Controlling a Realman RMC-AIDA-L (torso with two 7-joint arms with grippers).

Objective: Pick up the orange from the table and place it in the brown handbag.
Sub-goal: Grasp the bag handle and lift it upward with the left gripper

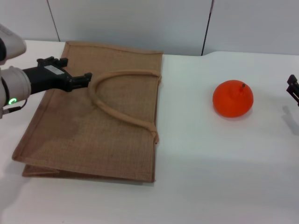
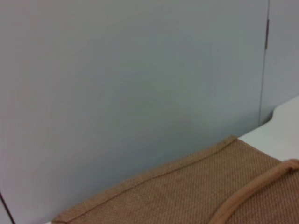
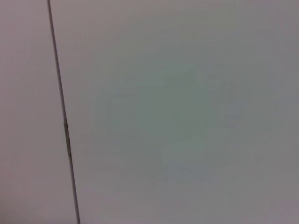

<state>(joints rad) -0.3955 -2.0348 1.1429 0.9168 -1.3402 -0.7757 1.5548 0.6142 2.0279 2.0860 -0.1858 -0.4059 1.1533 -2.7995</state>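
Note:
The orange [image 1: 232, 98] sits on the white table [image 1: 224, 168], right of centre, with its stem nub up. The brown handbag [image 1: 103, 135] lies flat on the table at the left, and its rope handle [image 1: 122, 112] rests in a loop on top. My left gripper [image 1: 83, 79] hovers over the bag's far left part, its tip close to the handle's left bend. The left wrist view shows the bag's weave [image 2: 187, 191] and a piece of the handle [image 2: 261, 186]. My right gripper [image 1: 293, 88] shows only at the right edge, well right of the orange.
A grey panelled wall [image 1: 140, 23] runs behind the table's far edge. The right wrist view shows only this wall and a vertical seam [image 3: 65, 135]. Bare table lies between the bag and the orange.

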